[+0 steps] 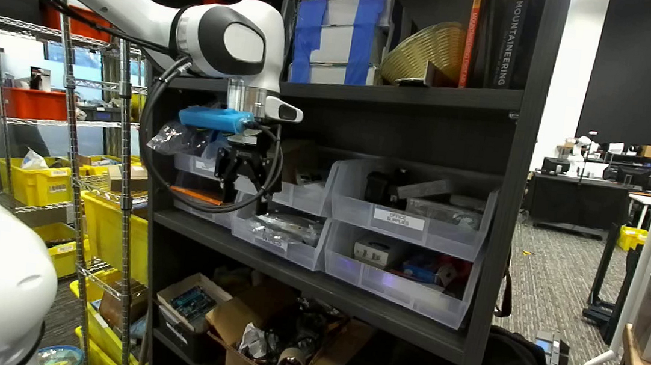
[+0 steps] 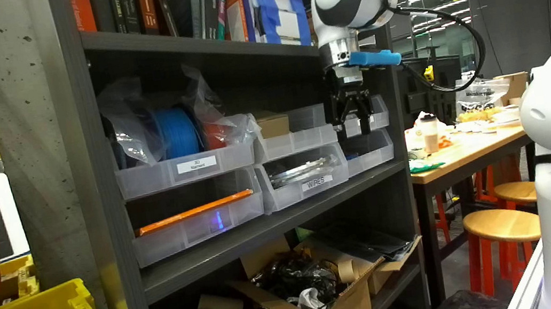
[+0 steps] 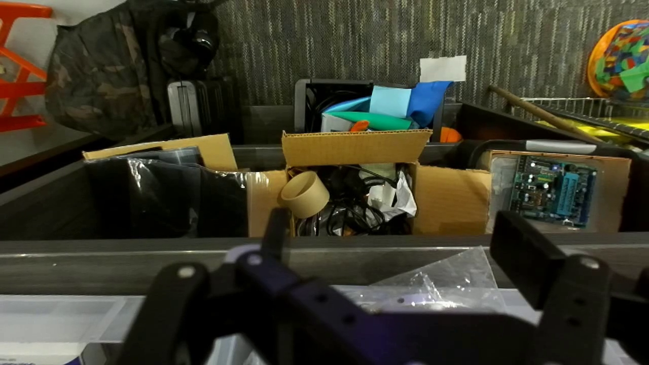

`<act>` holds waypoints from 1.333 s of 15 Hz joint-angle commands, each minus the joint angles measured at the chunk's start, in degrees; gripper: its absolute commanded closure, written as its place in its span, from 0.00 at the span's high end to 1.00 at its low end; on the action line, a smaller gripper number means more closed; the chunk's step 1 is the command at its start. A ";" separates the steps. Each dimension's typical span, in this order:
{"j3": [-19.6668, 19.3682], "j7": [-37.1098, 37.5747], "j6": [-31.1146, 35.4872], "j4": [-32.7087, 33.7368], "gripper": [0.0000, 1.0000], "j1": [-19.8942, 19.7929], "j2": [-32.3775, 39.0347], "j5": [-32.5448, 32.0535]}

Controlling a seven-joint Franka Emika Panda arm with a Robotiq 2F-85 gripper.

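My black gripper [image 1: 245, 201] points down from the arm in front of the bins on the middle shelf, as both exterior views show. Its fingers stand wide apart with nothing held; in the wrist view the gap of the gripper [image 3: 398, 243] lies over the shelf edge. Below it is the clear bin labelled WIRES [image 2: 281, 197], holding plastic-wrapped items [image 2: 305, 171]. A corner of a clear plastic bag [image 3: 456, 274] shows between the fingers in the wrist view, apart from them. An upper bin [image 2: 300, 141] with a small brown box [image 2: 273, 125] stands near the gripper.
A bin labelled OFFICE SUPPLIES [image 1: 400, 222] and a bin with a blue spool [image 2: 178, 130] flank the middle ones. The upper shelf [image 1: 407, 93] runs above, its books behind the arm. An open cardboard box [image 3: 451, 200] with cables sits on the lower shelf.
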 commanded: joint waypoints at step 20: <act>8.56 7.15 4.89 -0.45 1.00 3.07 -26.65 7.61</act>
